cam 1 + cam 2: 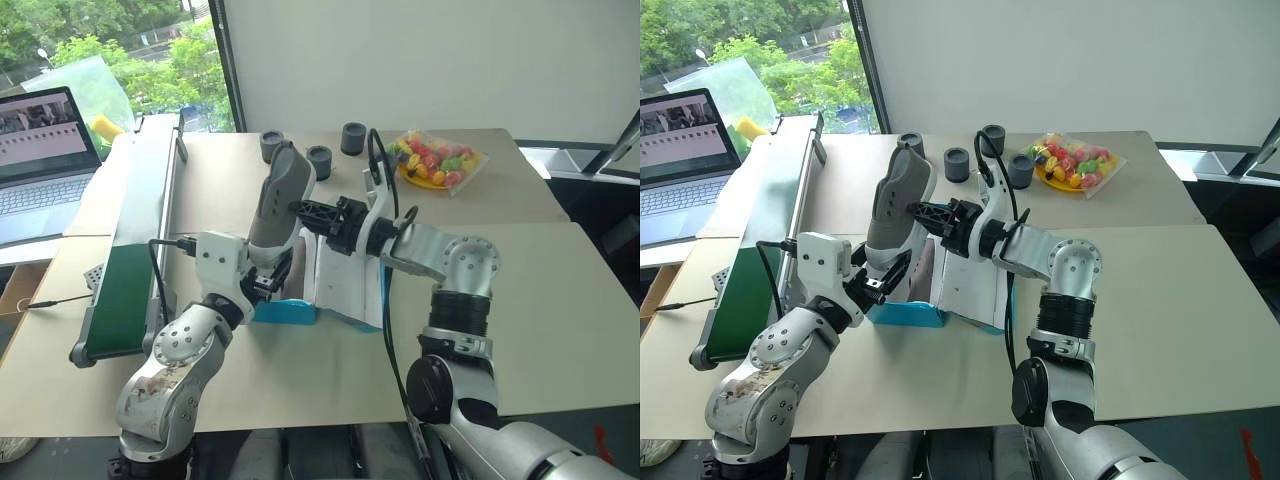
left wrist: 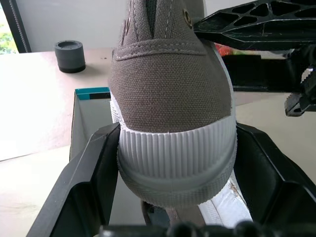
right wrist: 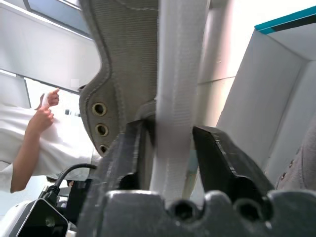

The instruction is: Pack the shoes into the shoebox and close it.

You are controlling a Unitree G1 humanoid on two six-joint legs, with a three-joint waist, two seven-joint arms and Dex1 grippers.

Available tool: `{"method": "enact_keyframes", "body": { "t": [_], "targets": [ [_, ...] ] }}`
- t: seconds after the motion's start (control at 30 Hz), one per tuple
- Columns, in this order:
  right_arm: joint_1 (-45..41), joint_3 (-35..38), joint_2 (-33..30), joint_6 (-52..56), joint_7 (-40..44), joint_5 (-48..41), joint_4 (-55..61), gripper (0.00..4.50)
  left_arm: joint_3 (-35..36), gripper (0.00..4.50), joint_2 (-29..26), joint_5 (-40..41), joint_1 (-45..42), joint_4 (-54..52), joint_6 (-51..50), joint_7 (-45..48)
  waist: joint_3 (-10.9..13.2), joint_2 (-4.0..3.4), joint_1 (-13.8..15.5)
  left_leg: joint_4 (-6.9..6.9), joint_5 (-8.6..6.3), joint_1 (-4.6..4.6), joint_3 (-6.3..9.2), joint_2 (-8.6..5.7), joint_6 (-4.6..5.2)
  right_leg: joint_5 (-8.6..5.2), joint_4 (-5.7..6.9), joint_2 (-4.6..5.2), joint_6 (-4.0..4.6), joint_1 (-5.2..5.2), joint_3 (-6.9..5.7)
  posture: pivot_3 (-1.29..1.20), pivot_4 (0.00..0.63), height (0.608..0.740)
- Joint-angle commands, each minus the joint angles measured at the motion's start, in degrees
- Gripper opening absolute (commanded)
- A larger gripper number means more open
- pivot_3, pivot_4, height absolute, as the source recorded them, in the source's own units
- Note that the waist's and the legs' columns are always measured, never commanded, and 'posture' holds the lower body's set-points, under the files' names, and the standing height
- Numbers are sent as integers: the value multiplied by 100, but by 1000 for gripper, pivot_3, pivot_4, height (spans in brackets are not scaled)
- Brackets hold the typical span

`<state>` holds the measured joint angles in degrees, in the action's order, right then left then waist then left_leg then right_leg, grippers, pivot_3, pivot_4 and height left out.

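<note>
Your tan bench sits by a big window with green trees outside. On it, near the middle, you can see the turquoise-blue cardboard shoebox, open, its white lid leaning to the right. One grey-taupe canvas sneaker with a white ribbed sole stands up on end over the box, heel high and toe low. Your left gripper is clenched on the toe, one black finger on each side. Your right gripper is closing on the white sole edge higher up. A second grey shoe lies inside the box. Far back stand dark grey round cups and a bag of bright toy fruit. At the left are a green conveyor belt and an open laptop.
</note>
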<state>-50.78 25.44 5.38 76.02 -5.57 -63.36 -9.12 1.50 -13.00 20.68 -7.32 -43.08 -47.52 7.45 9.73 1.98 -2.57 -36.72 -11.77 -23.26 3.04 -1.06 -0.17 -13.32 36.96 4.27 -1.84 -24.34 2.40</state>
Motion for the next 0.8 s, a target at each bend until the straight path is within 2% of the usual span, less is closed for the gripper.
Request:
{"method": "enact_keyframes", "body": {
  "t": [0.03, 0.13, 0.33, 0.4, 0.43, 0.47, 0.63, 0.8],
  "targets": [
    [-278, -129, 721, -352, -96, -409, 146, 496, -314, 3014, 44, 391, -137, -430, 18, 310, 0, 0, 3, 0, 0, 0, 0, 0, 0, 0, -1, 0, 0, 1, 0, 0, 150, 740],
    [-277, -162, 723, -394, -211, -584, 88, 197, -318, 3014, 33, 388, -142, -423, -8, 314, 0, 0, -3, 0, 0, 0, 0, 0, 0, 0, -2, 0, 0, 1, 0, 0, 150, 740],
    [-288, -187, 705, -543, -397, -881, -26, 190, -316, 3014, -11, 292, -164, -363, -27, 278, 0, 0, -1, 0, -1, 0, 0, 0, 1, 0, -2, -1, 0, 1, 0, 0, 150, 740],
    [-277, -204, 675, -610, -438, -942, -50, 189, -322, 3888, -76, 275, -152, -367, 83, 367, 0, 0, -1, 0, -1, 0, 0, 0, 1, 0, -2, -1, 0, 1, 0, 0, 150, 740],
    [-263, -211, 659, -652, -465, -969, -58, 189, -340, 4037, -112, 242, -147, -369, 57, 354, 0, 0, 2, 0, -1, 0, 0, 0, 1, 0, -2, -1, 0, 1, 0, 0, 150, 740],
    [-247, -215, 643, -710, -500, -986, -57, 189, -345, 4379, -128, 254, -133, -374, 12, 354, 0, 0, 3, 0, -1, 0, 0, 0, 1, 0, -2, -1, 0, 1, 0, 0, 150, 740],
    [-174, -248, 532, -902, -631, -1139, -23, 189, -237, 4379, -96, 338, -2, -455, -64, 324, 0, 0, -3, 0, -1, 0, 0, 1, 2, 0, -4, -2, 0, 1, 0, 0, 150, 740],
    [-294, -212, 299, -1193, -764, -980, -141, 189, 287, 4379, -452, 681, 539, -795, -192, 630, 1, -1, -11, 0, -2, 0, 0, 3, 3, 0, -4, -3, 0, 0, 1, 0, 150, 740]
  ]
}}
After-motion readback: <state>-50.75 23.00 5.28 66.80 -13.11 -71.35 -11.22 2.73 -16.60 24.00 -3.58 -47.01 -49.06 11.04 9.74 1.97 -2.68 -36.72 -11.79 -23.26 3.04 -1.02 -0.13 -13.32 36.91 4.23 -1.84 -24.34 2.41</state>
